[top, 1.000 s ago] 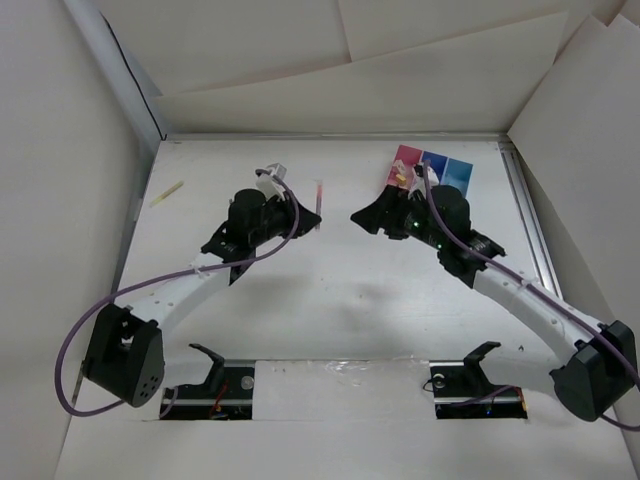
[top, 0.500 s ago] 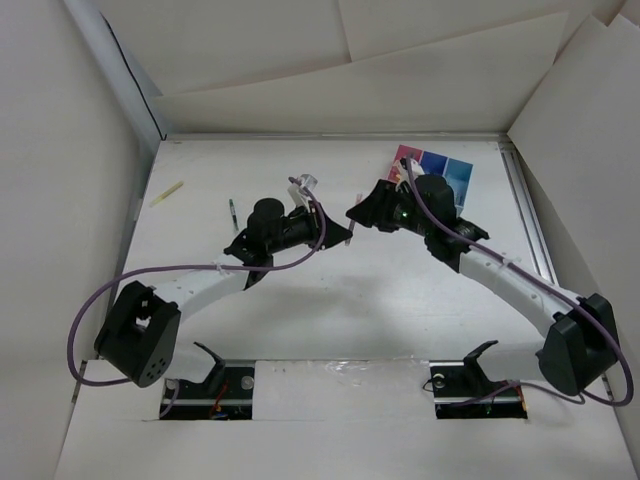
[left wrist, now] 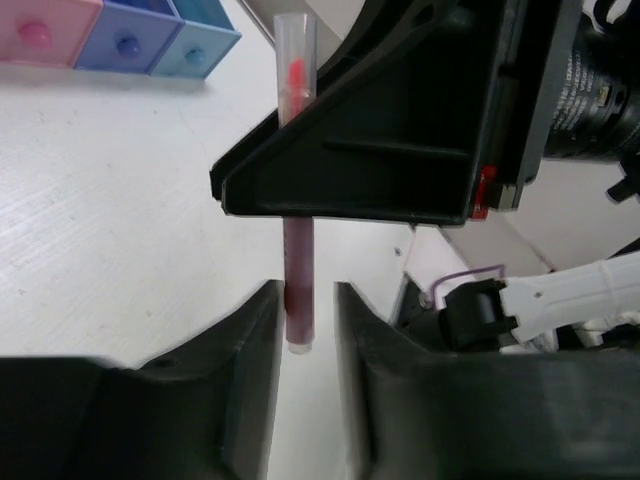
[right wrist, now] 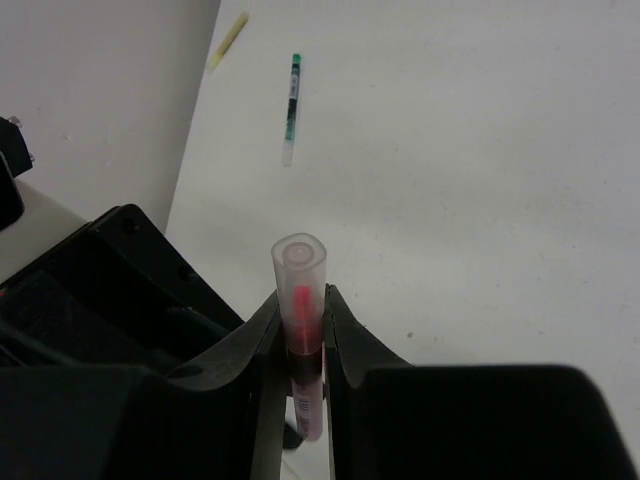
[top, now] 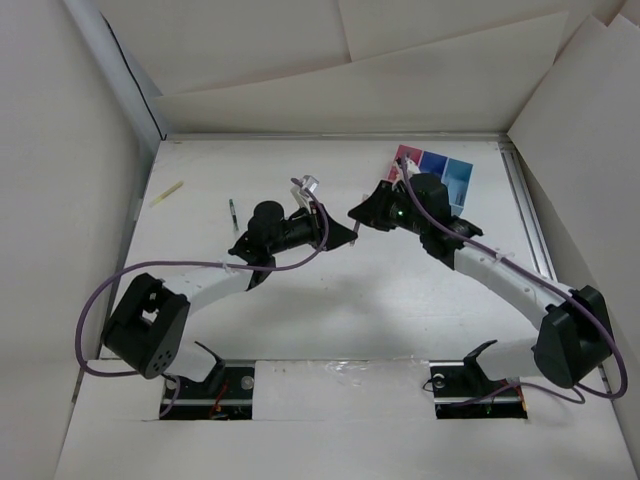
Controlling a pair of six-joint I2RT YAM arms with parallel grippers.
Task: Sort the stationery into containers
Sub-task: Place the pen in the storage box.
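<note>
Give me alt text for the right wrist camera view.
A red pen with a clear cap is clamped in the right gripper, cap toward the camera. Beyond it on the white table lie a green pen and a yellow pen.

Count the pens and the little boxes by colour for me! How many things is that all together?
pink-red pen: 1
green pen: 1
yellow pen: 1
pink box: 1
dark blue box: 1
light blue box: 1
Total: 6 things, 3 pens and 3 boxes.
</note>
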